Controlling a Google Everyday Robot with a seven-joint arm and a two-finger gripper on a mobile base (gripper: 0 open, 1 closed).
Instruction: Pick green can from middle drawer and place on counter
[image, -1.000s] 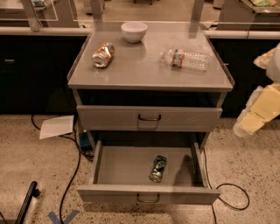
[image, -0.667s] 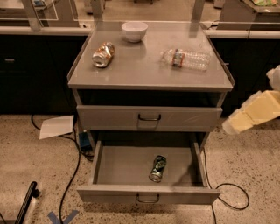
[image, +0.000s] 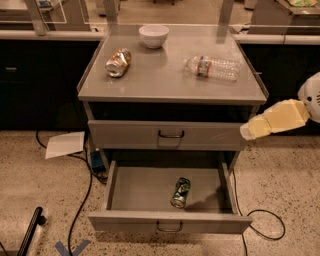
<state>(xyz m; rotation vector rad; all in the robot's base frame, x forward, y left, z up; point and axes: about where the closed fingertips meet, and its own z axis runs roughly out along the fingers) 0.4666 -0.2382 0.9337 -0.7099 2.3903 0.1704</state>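
Tool (image: 252, 130) hangs in the air at the right of the cabinet, level with the shut top drawer (image: 165, 135) and just off its right end. Pale yellow, pointing left and a little down toward the cabinet. It carries nothing. Fingers apart or together: cannot tell from this angle. It is well apart from the target.

Green can (image: 180, 192) lies on its side on the flat floor of the middle drawer (image: 140, 192), right of centre and near the front panel, one silver end facing the front. Nothing else is in the drawer. The drawer is pulled well out, which leaves the can open to a reach from above; the top drawer being shut keeps that space free.

Bench (image: 165, 82):
- dented orange can (image: 118, 62) on its side, left
- plastic bottle (image: 212, 67) on its side, right
- white bowl (image: 153, 36) upright, rear centre
- front and middle bare, so probably the easiest spot for the set-down

Judgement: early stage, can not yet grasped. The next move looks like a drop down and to the left, over the drawer's right wall and onto the can. A can lying flat will likely roll if nudged, so a grip across its round body seems safest. The right wall and the top drawer's front leave little room on that side.

Floor (image: 280, 175): a sheet of paper (image: 65, 144) at left, a looped cable (image: 265, 225) at right. Neither bears on the reach.
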